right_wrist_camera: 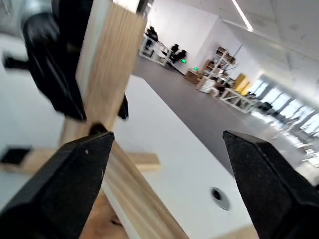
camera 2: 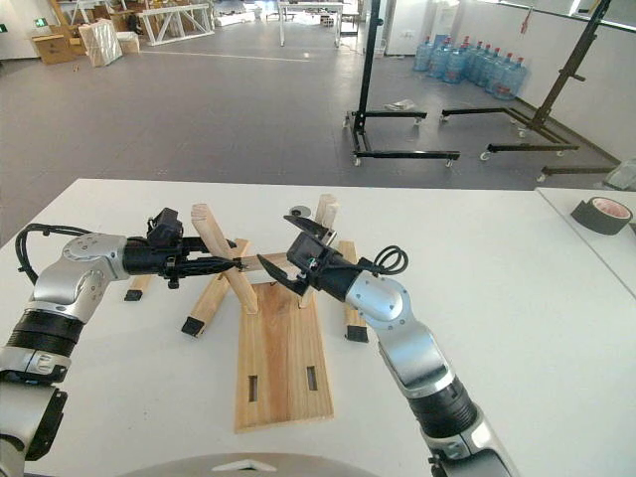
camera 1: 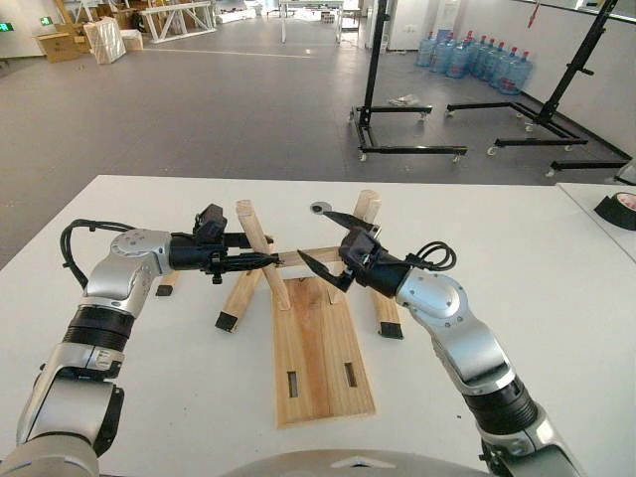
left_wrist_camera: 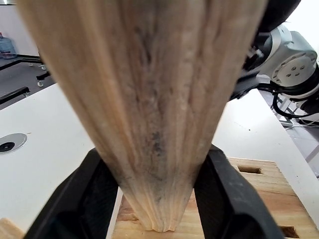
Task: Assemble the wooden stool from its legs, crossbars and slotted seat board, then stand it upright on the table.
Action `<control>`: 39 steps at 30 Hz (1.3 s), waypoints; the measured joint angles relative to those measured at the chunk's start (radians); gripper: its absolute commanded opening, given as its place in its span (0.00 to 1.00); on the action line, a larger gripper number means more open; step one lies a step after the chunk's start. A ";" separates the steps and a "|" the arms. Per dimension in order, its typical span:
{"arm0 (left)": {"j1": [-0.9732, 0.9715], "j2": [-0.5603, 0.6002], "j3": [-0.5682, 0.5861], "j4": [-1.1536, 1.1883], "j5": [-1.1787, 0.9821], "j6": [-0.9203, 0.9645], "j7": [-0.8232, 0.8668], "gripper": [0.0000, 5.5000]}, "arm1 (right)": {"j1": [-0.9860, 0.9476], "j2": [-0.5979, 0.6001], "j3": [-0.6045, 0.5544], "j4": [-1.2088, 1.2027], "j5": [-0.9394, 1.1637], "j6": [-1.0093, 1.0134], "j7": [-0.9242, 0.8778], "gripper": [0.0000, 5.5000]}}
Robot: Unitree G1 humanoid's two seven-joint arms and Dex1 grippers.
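Observation:
My left gripper (camera 1: 260, 260) is shut on a tilted wooden leg (camera 1: 254, 235) just above the far end of the slotted seat board (camera 1: 320, 358), which lies flat on the white table (camera 1: 149, 397). In the left wrist view the leg (left_wrist_camera: 149, 99) sits between both fingers (left_wrist_camera: 75, 199). My right gripper (camera 1: 333, 241) is open beside that leg, over a thin crossbar (camera 1: 316, 254), with nothing between its fingers (right_wrist_camera: 65, 189). Other legs with black feet lie around: one (camera 1: 238, 293) left of the board, one (camera 1: 386, 313) to its right.
Another wooden piece (camera 1: 167, 284) lies under my left forearm. A cable grommet (camera 1: 320, 208) is set in the table behind the parts. A roll of tape (camera 1: 620, 210) lies at the far right. Black wheeled stands (camera 1: 407, 149) are on the floor beyond the table.

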 measured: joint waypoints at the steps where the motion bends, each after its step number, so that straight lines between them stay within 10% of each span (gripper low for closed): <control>1: 0.005 0.004 0.000 -0.004 -0.006 0.000 0.004 0.37 | 0.000 -0.046 0.013 0.011 -0.094 -0.088 -0.034 0.73; 20: 0.010 0.011 -0.006 -0.003 -0.023 -0.002 0.023 0.37 | -0.268 -0.072 0.127 0.494 -0.397 -0.693 -0.201 0.73; 39: 0.026 0.028 -0.011 -0.097 -0.025 0.020 0.067 0.37 | -0.233 -0.064 0.141 0.228 -0.308 -0.260 0.058 0.73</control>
